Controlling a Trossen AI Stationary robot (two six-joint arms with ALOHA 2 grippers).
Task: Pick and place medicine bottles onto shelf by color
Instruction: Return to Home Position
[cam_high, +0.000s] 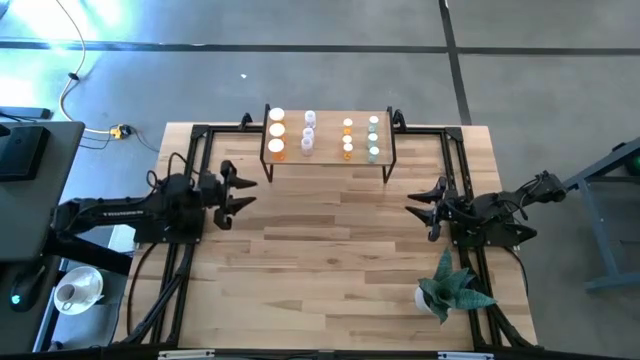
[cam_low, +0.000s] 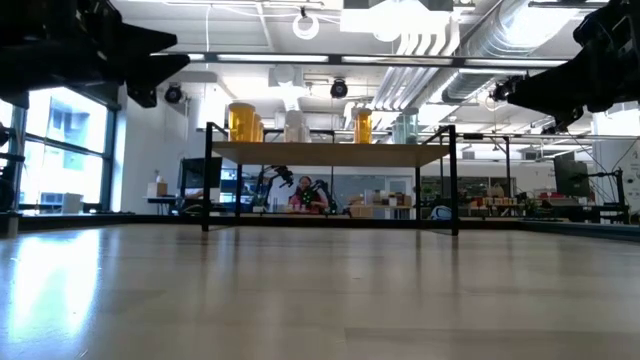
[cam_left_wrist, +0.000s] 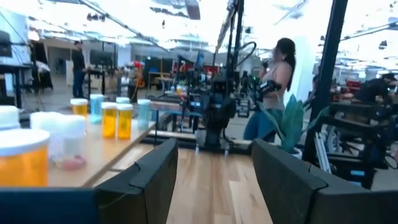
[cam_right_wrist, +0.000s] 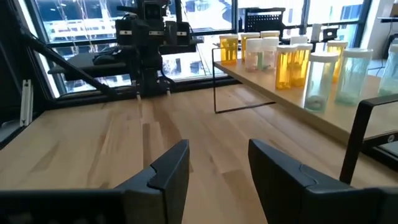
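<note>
The shelf (cam_high: 328, 158), a small wooden board on thin black legs, stands at the table's far middle. The medicine bottles stand upright on it in rows. Orange ones (cam_high: 277, 132) are at its left end. Clear ones (cam_high: 308, 130) come after them, then smaller orange ones (cam_high: 348, 138). Pale green ones (cam_high: 373, 138) are at its right end. My left gripper (cam_high: 240, 190) hovers open, left of the shelf, nothing between its fingers (cam_left_wrist: 155, 180). My right gripper (cam_high: 420, 205) hovers open near the shelf's right end, also empty (cam_right_wrist: 219, 165). The low view shows the shelf (cam_low: 330, 152) with bottles (cam_low: 243, 122) on top.
A green spiky plant (cam_high: 452, 288) in a white pot stands at the table's near right. Black frame rails (cam_high: 190, 150) run along both table sides. A person (cam_left_wrist: 273, 81) stands beyond the table. Bare wooden tabletop (cam_high: 330, 260) lies between the arms.
</note>
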